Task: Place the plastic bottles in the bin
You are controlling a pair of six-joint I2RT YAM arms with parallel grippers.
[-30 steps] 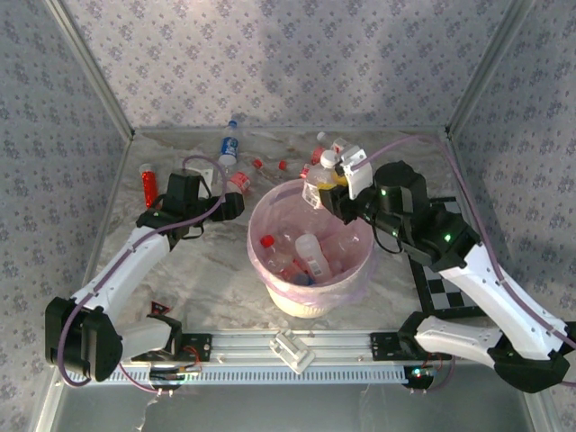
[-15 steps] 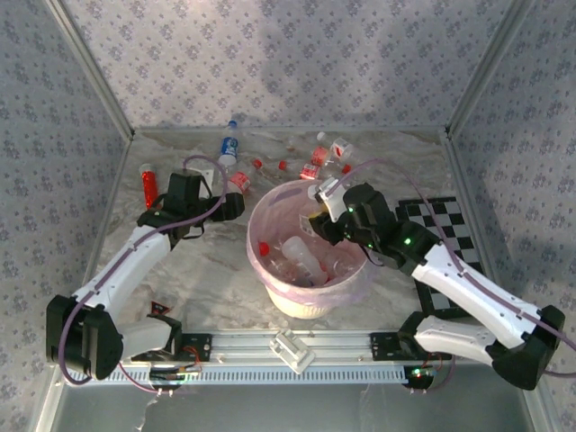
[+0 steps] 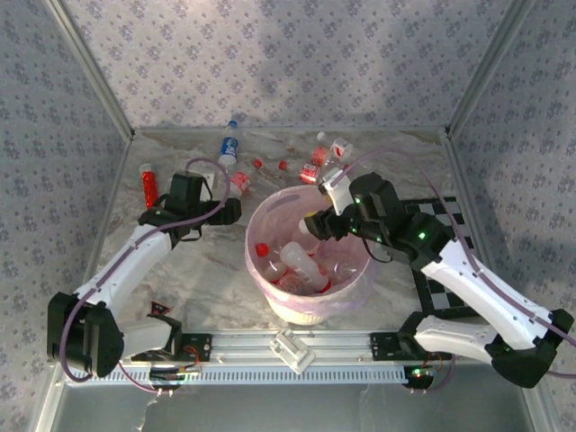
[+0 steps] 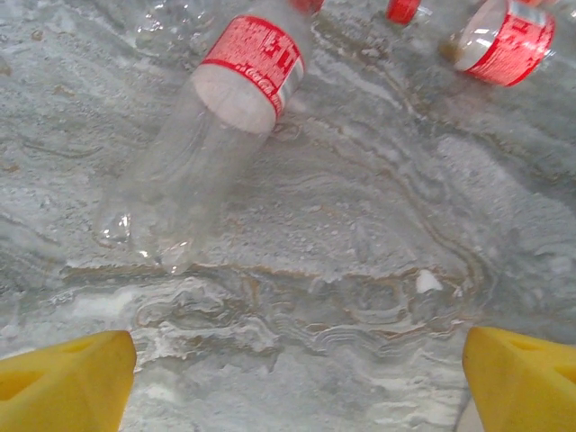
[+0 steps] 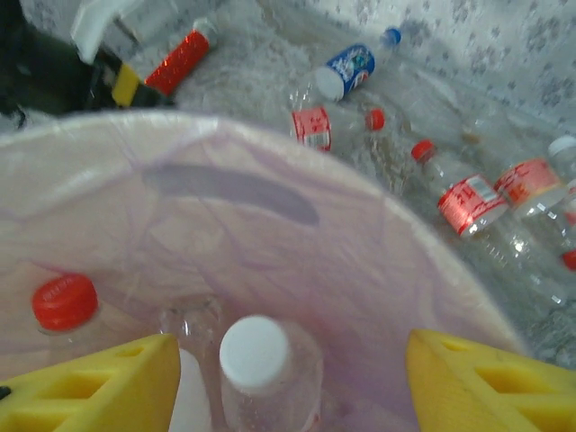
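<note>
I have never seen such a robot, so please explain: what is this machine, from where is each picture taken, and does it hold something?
These are two robot arms on a marbled table, each ending in a two-finger gripper. The wide picture comes from a camera above and behind them; the two others from cameras on the wrists, so the yellow shapes are fingers. Plastic bottles lie on the table, such as a blue-labelled one, and more are in the bin. The left gripper is open near a red-labelled bottle. The right gripper is open over the bin, a white-capped bottle below it. Neither grips anything.
</note>
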